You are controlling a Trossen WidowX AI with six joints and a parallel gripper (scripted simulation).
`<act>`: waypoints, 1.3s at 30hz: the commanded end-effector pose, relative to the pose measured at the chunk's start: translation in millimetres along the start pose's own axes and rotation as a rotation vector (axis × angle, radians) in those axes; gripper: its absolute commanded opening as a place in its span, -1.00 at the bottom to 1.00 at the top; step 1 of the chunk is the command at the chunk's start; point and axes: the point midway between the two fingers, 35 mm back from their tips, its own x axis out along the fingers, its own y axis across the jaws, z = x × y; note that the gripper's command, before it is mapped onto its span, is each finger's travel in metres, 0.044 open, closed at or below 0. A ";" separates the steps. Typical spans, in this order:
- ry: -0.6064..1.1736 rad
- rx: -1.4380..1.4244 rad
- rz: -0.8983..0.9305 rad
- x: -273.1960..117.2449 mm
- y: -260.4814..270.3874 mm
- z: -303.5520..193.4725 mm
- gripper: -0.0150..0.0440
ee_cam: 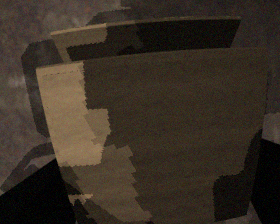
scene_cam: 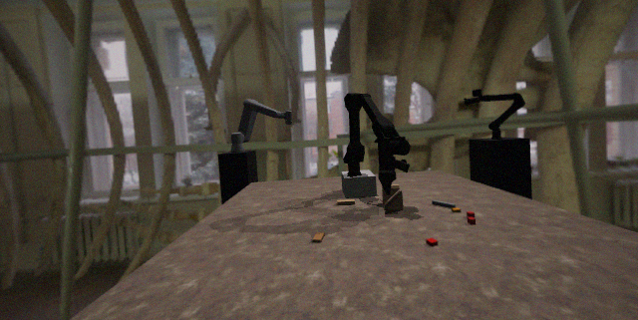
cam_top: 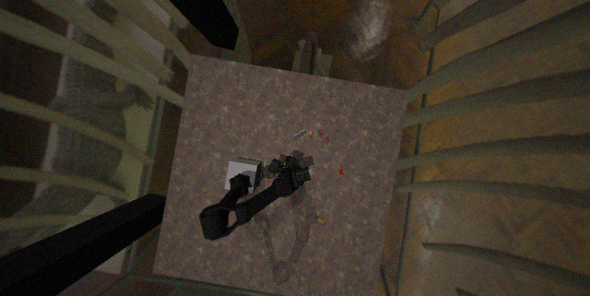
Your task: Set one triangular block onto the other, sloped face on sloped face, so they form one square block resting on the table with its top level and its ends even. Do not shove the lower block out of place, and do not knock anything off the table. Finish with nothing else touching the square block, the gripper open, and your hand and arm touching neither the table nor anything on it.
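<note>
Far-left arm: grey, on a black pedestal (scene_cam: 238, 175) behind the worktop (cam_top: 221, 102) (scene_cam: 309, 270); I see its forearm reaching rightward.
Nearer tan piece: a small tan piece (cam_top: 320, 219) (scene_cam: 318, 236) lies flat towards my exterior camera.
Farther tan piece: another flat one (scene_cam: 345, 202), near the front of the pale box.
Pale box: the grey-white box (cam_top: 240, 173) (scene_cam: 359, 186) stands under my arm's foot.
My arm: the black arm (cam_top: 265, 201) (scene_cam: 371, 113) rises from there, bends over and points down on the right.
Fingers: my fingers (scene_cam: 387, 186) are clamped on the upper triangular block (scene_cam: 389, 196) (ee_cam: 176, 125), one at either side of it in the wrist view.
Lower triangular block: the other block (scene_cam: 397, 203) (ee_cam: 86, 35) is on the worktop, right below the held one; a slanting line divides the two. I can't tell whether the slopes fully touch.
Single red brick: it (cam_top: 341, 171) (scene_cam: 432, 241) sits apart, closer to my exterior camera.
Dark strip: a slim strip (cam_top: 300, 134) (scene_cam: 443, 203); any markings are too small to read.
Orange piece: just beside the strip's end (cam_top: 311, 133) (scene_cam: 456, 209).
Red pair: two small red bricks (cam_top: 324, 135) (scene_cam: 471, 218), near each other.
Far-right arm: black, on its own dark pedestal (scene_cam: 499, 167).
</note>
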 end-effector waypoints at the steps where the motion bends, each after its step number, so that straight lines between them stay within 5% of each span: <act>1: 0.001 0.004 -0.003 3.0 -0.6 1.1 -0.49; 39: 0.001 0.005 -0.004 16.3 -0.4 6.1 -0.49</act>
